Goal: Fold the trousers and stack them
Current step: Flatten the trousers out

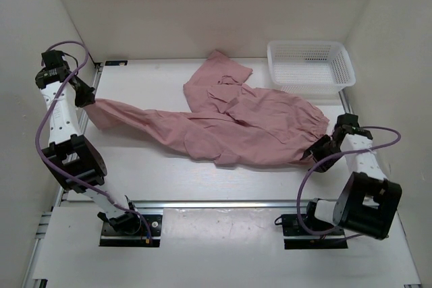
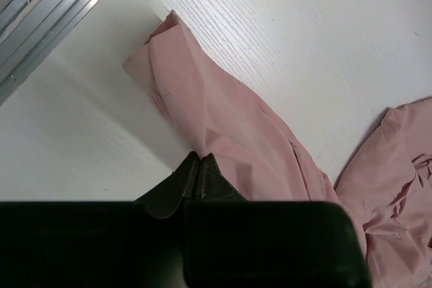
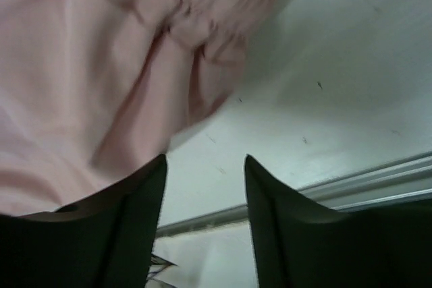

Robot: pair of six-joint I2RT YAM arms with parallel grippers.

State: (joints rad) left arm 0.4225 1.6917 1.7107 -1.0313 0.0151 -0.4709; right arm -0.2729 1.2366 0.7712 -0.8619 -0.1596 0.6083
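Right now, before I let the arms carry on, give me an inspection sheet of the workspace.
Surface: white table, no spills seen.
Job's things: pink trousers lie unfolded and wrinkled across the middle, with one leg stretched out to the left.
Clutter: white mesh basket in the far right corner, nothing seen inside.
Grippers: left gripper is shut on the end of the stretched leg; right gripper is open beside the gathered right end, with bare table between its fingers.
Cables: purple cables loop along both arms, clear of the cloth.
Surroundings: white walls on three sides, metal rail along the near edge.
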